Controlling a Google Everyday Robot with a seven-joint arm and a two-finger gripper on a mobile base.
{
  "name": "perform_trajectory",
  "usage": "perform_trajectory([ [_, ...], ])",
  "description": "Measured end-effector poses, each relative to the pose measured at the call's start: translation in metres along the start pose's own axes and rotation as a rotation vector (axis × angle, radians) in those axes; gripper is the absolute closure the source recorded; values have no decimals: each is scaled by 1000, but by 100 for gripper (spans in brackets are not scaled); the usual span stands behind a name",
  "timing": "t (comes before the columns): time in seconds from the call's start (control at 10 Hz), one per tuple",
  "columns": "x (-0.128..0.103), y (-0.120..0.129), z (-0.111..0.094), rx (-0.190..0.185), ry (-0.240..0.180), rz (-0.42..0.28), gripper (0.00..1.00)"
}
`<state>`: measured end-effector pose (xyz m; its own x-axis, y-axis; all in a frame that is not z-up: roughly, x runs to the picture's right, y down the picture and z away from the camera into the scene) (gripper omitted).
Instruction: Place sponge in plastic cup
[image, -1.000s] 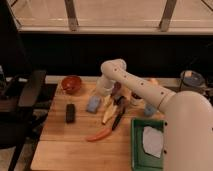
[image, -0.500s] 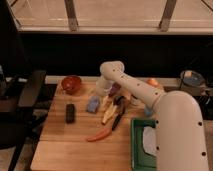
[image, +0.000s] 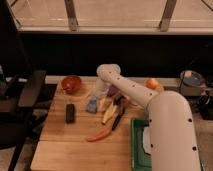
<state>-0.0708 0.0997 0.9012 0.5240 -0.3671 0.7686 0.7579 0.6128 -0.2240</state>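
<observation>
A small light blue thing (image: 92, 105) lies on the wooden table (image: 65, 147), left of centre. It looks like the sponge. I cannot make out the light blue plastic cup as a separate thing; it may be right against the sponge or hidden by the arm. My white arm reaches in from the lower right, bends at the back of the table, and comes down. My gripper (image: 98, 93) hangs just above and behind the light blue thing, very close to it.
A red bowl (image: 71, 83) stands at the back left and a black block (image: 70, 113) lies left of the sponge. A yellowish piece (image: 107, 113), a dark utensil (image: 118, 118) and an orange carrot (image: 97, 135) lie in the middle. A green tray (image: 136, 145) sits front right and an orange fruit (image: 151, 83) at the back.
My arm's near part has shifted left and uncovers more of the right edge. The gripper stays over the light blue thing. The table's objects have not moved.
</observation>
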Motion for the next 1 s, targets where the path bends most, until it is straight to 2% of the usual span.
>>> perform_trajectory([
  [0.1,-1,2,11,-22,-11,-2,37],
  [0.3,1,7,20,-37,-25,9,53],
  [0.6,2,15,15,-11,-44,32,82],
  [0.7,2,14,8,5,-37,34,85],
  [1.0,0,9,-44,70,33,52,86],
])
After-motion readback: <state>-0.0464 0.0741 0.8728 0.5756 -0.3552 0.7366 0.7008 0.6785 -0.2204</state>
